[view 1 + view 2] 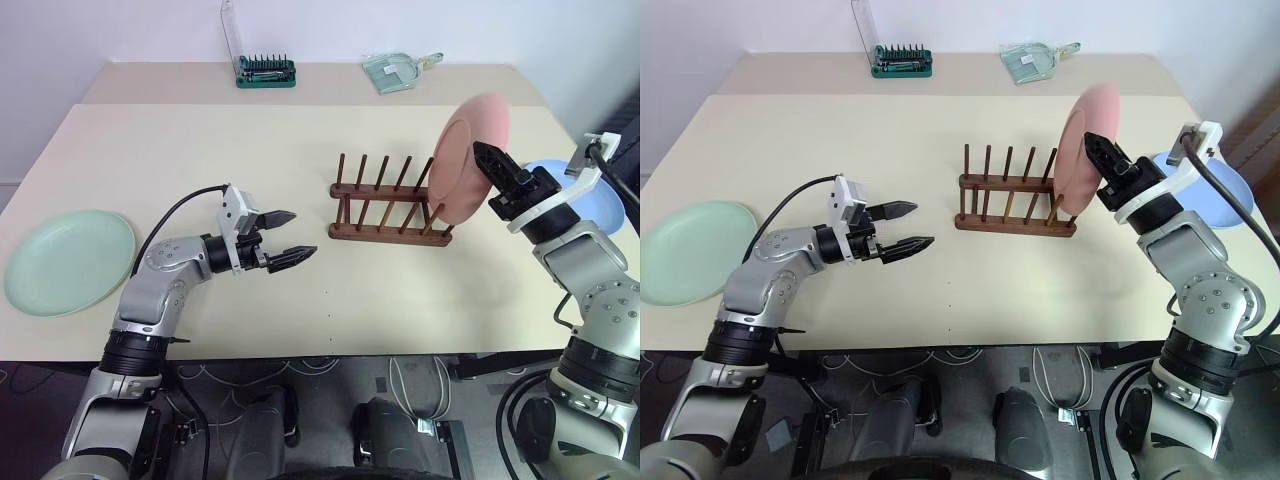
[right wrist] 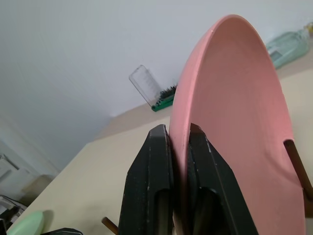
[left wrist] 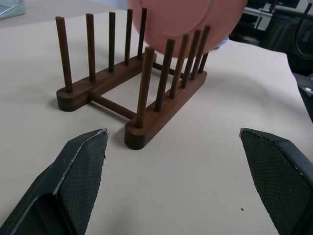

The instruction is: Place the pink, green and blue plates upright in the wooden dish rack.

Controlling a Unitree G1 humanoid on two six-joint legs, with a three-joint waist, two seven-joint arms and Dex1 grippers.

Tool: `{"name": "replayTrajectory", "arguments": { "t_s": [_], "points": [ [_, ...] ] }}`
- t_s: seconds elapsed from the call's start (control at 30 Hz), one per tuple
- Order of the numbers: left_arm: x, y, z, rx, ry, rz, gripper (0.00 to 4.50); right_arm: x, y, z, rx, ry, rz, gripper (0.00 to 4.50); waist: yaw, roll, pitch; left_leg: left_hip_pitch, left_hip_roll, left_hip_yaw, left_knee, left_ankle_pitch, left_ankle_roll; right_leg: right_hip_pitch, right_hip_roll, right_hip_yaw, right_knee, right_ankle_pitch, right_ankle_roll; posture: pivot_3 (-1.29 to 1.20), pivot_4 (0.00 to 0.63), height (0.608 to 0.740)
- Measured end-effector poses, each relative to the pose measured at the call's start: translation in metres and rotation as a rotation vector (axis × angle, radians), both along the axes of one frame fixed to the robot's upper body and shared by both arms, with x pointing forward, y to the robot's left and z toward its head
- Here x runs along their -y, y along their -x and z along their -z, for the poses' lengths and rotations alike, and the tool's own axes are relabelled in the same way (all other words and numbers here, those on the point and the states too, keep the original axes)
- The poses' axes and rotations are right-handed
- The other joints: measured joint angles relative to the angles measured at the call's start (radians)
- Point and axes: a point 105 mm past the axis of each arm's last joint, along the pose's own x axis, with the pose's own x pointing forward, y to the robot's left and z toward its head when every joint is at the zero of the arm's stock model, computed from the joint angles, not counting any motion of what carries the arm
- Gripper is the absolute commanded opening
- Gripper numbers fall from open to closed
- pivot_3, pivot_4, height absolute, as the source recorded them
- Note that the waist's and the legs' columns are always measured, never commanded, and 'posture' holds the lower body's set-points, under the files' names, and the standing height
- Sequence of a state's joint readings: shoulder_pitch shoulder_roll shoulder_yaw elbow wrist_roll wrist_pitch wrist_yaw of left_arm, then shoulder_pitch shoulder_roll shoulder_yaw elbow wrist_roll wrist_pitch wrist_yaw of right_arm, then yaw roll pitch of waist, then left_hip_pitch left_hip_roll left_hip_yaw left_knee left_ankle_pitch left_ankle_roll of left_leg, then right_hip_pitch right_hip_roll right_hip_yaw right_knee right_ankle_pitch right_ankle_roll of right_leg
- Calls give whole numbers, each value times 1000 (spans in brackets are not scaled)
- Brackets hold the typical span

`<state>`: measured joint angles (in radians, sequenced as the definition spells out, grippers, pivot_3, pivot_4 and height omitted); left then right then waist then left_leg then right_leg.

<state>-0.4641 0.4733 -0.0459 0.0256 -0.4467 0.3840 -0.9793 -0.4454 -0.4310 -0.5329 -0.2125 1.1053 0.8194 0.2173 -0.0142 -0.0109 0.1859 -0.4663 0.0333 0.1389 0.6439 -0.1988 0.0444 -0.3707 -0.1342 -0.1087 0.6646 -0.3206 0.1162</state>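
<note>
Your right gripper [image 1: 497,172] jaws clamp the pink plate's [image 1: 466,150] rim, holding it upright over the wooden dish rack's [image 1: 385,215] right-end slot at centre frame for seating. Left gripper [image 1: 284,236] jaws stand wide, empty.

Camera layout: paired head views plus one camera on each wrist.
Head pair looks forward and down across the table [image 1: 300,300]; left wrist camera faces the wooden dish rack [image 3: 146,93] closely; right wrist camera sits tight against the pink plate [image 2: 234,122], shared by all views.
</note>
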Motion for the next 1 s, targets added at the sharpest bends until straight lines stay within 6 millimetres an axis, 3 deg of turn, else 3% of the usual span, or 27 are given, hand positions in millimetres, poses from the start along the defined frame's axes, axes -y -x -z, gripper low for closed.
{"name": "replayTrajectory", "arguments": {
  "t_s": [0.17,0.2,0.37,0.6,0.67,0.73,0.83,0.9,1.0],
  "points": [
    [0,0,0,1,0,0,4500,2,-1,-1,6,1,11,4217,0,0,0,0,0,0,0,0,0,0,0,0,0,0,0,0,150,736],
    [0,0,0,0,1,-1,4500,2,-1,-1,9,12,20,4447,0,0,0,0,0,0,0,0,0,0,0,0,0,0,0,0,150,736],
    [-1,2,4,-11,2,-4,4500,19,-2,-14,69,102,116,4447,0,0,0,0,0,0,0,0,0,0,0,0,0,0,0,0,150,736],
    [-6,-2,1,1,9,-51,4500,45,5,-55,220,324,270,4447,1,1,0,0,0,0,0,0,0,0,0,0,0,0,0,0,150,736],
    [-14,-8,-3,16,19,-115,4500,44,7,-64,257,410,285,4447,-1,1,1,0,0,0,0,0,0,0,0,0,0,0,0,0,150,736],
    [-35,-24,-12,45,34,-276,4500,17,12,-76,323,593,214,4447,-9,5,3,0,1,1,0,0,0,-2,0,2,2,0,0,0,150,736],
    [-67,-41,-42,109,86,-484,4500,-30,28,-96,489,769,77,4447,-8,4,2,1,2,1,0,1,-1,-1,1,1,1,0,0,0,150,736],
    [-92,-47,-52,127,84,-633,4500,-56,28,-85,515,856,-23,4447,-5,3,2,1,1,1,1,0,0,0,0,1,0,0,0,0,150,736],
    [-132,-50,-55,117,67,-842,4500,-81,22,-55,475,966,-153,4447,-1,2,2,-1,0,1,1,0,0,-2,0,1,0,0,0,0,150,736]
  ]
}}
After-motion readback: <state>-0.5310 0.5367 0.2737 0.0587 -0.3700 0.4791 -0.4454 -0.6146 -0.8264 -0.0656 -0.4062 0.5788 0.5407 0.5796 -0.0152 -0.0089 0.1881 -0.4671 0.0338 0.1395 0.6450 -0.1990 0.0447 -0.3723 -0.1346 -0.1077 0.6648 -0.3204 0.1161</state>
